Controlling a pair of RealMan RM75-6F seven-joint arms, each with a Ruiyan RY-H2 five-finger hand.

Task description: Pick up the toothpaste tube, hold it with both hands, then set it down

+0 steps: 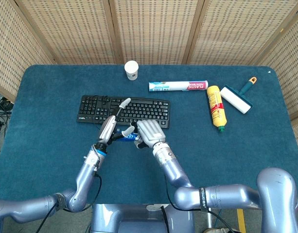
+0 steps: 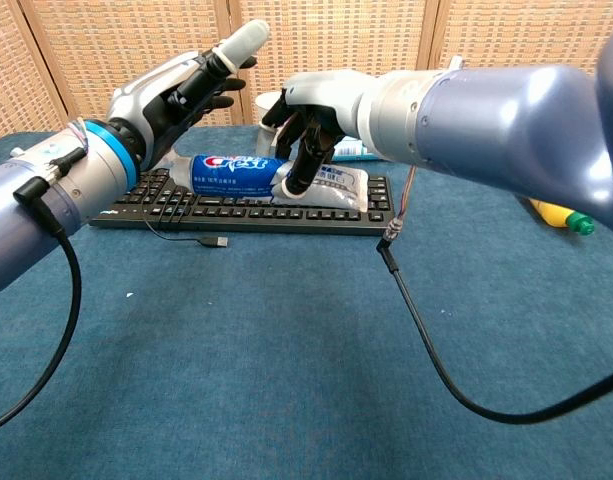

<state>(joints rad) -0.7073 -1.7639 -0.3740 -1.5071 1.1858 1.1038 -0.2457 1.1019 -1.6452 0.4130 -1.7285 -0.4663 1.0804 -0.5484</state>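
Note:
The blue and white toothpaste tube [image 2: 236, 172] hangs level just above the keyboard [image 2: 326, 215]. My right hand [image 2: 308, 125] grips it around the middle. My left hand [image 2: 176, 95] is at the cap end, with its fingers stretched out above the tube and not closed on it. The cap is hidden behind that hand. In the head view the tube [image 1: 125, 138] shows as a short blue strip between my left hand [image 1: 110, 127] and my right hand [image 1: 148, 133], at the near edge of the keyboard [image 1: 139, 109].
A paper cup [image 1: 131, 70] stands behind the keyboard. To the right lie a plastic wrap roll [image 1: 178, 86], a yellow bottle [image 1: 216, 104] and a lint roller [image 1: 236, 98]. The keyboard's USB cable [image 2: 186, 235] trails onto the blue cloth.

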